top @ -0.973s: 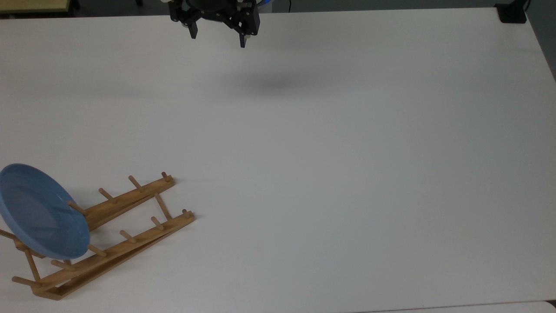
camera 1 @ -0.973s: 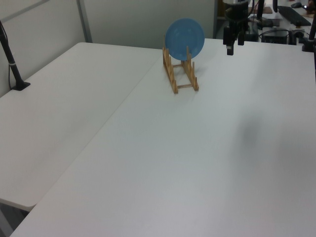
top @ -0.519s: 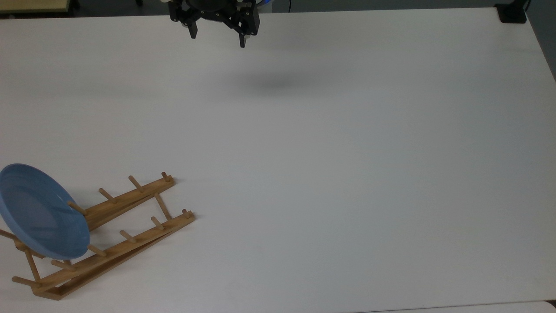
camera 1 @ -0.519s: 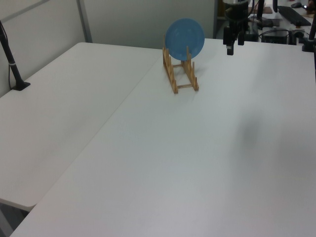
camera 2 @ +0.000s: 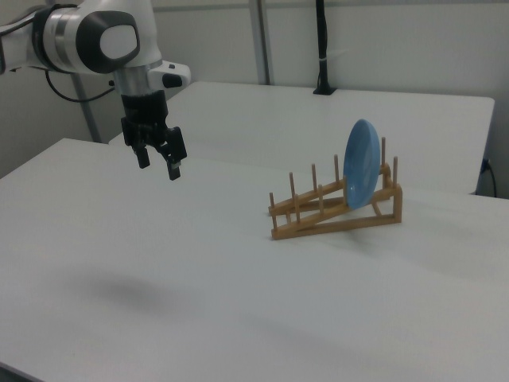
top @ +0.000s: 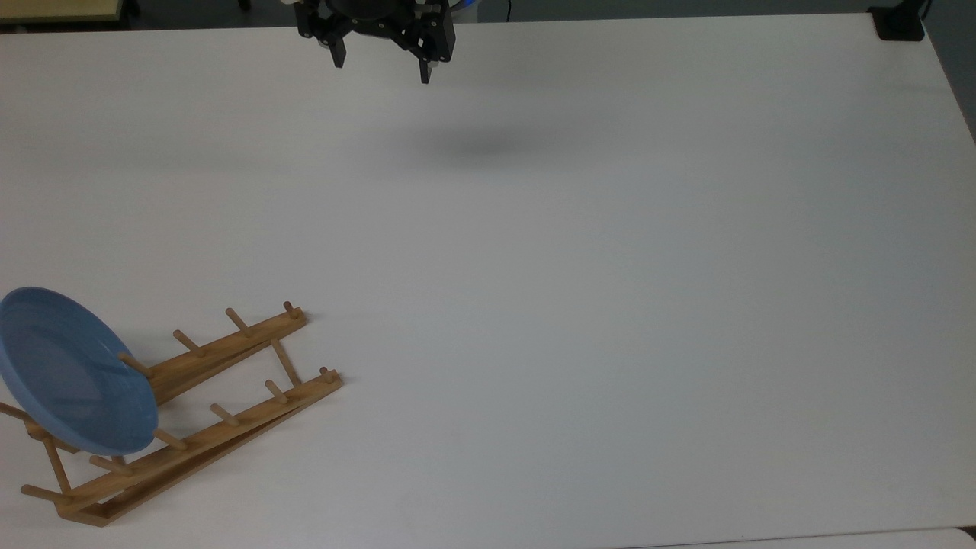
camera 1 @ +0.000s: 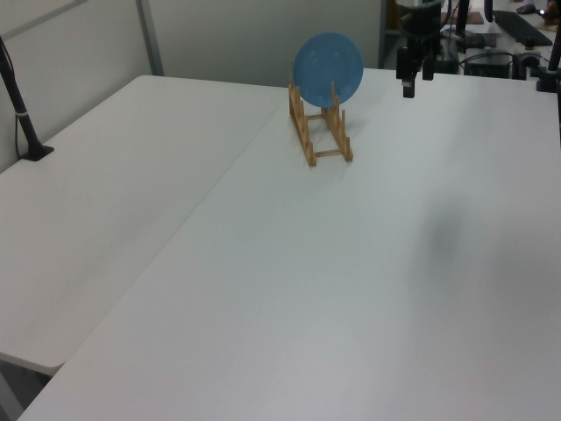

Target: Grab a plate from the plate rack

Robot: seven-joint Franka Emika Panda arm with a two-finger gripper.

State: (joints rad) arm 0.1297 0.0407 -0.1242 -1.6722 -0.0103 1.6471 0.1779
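Observation:
The blue plate (top: 69,374) stands on edge between the pegs at one end of the wooden plate rack (top: 221,396), at the top view's lower left. In the left view the plate (camera 1: 328,68) faces the camera above the rack (camera 1: 320,132). In the right view the plate (camera 2: 362,173) stands upright in the raised end of the rack (camera 2: 334,211). My gripper (top: 381,69) hangs open and empty high above the table at the top view's upper edge, far from the rack. It also appears in the left view (camera 1: 414,79) and the right view (camera 2: 159,162).
The white table (top: 572,267) spreads wide around the rack. A second white table (camera 1: 105,202) adjoins it in the left view. A black stand base (top: 898,23) sits at the top view's upper right corner, and a black pole (camera 1: 19,105) stands at the left view's left.

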